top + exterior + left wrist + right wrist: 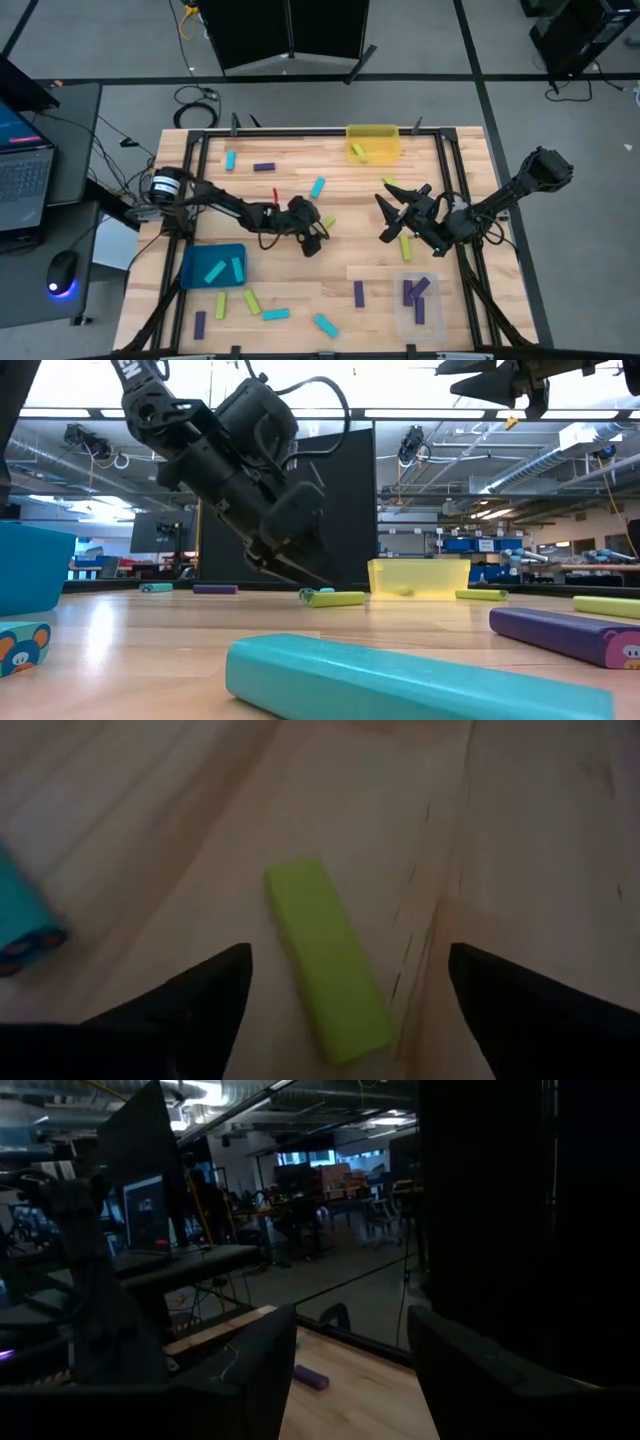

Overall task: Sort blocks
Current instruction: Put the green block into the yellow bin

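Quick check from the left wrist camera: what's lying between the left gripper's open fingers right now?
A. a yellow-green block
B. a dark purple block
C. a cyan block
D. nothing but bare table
A: the left wrist view shows a yellow-green block lying on the wooden table between the spread fingers of the left gripper, not yet gripped.

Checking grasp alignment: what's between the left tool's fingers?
A yellow-green block lies on the table between the open left tool's fingers, untouched, per the left wrist view.
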